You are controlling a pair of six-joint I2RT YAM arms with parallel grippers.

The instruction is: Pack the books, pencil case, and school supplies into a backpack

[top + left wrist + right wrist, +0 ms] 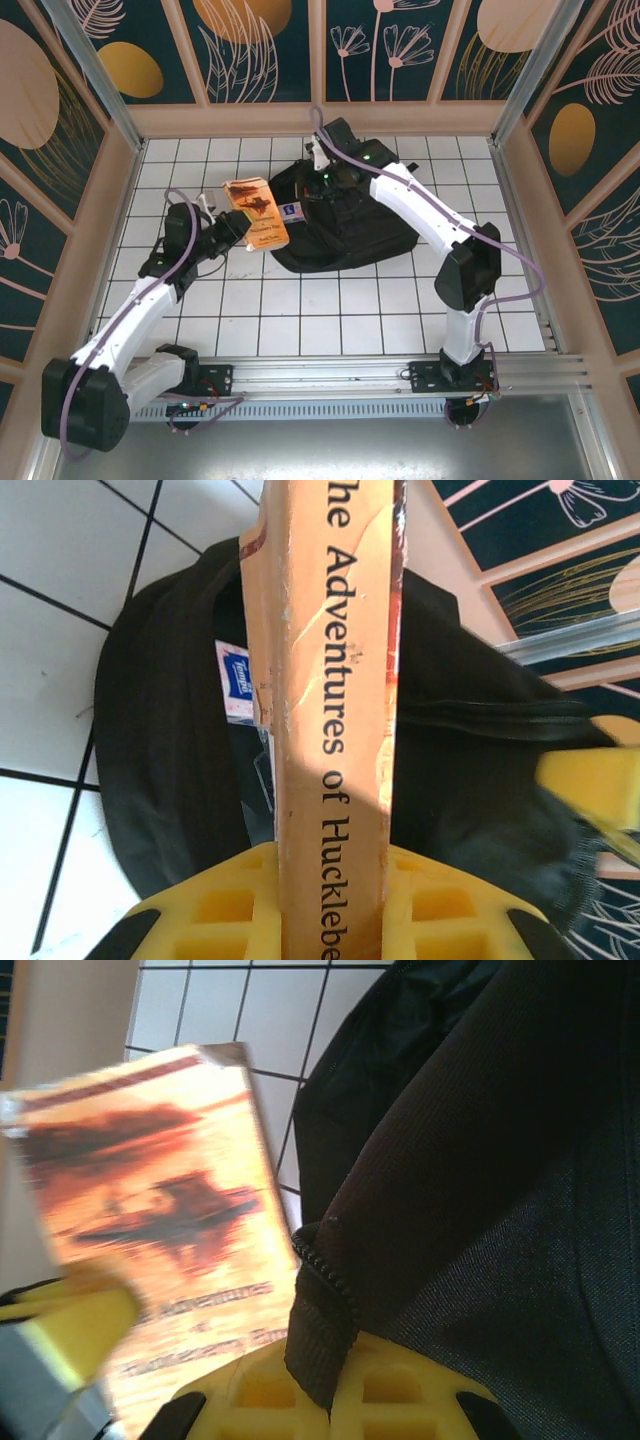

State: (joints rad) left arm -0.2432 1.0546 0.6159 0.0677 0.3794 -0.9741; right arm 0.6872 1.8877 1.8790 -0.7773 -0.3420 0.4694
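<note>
One orange paperback book [257, 212], gripped by left end effector [234, 229]. One black fabric backpack [345, 235], edge pinched by right end effector [323, 178]. White gridded bench [400, 300], floral-panelled walls [250, 50].

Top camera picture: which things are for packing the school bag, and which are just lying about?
For the job:
large black fabric backpack
thin orange paperback book, held in the left pincer
small pink-white tissue pack with a blue patch, at the backpack's edge
right pincer, pinching the backpack's zip edge

Just there:
white gridded tabletop
dark flower-patterned wall panels
</note>
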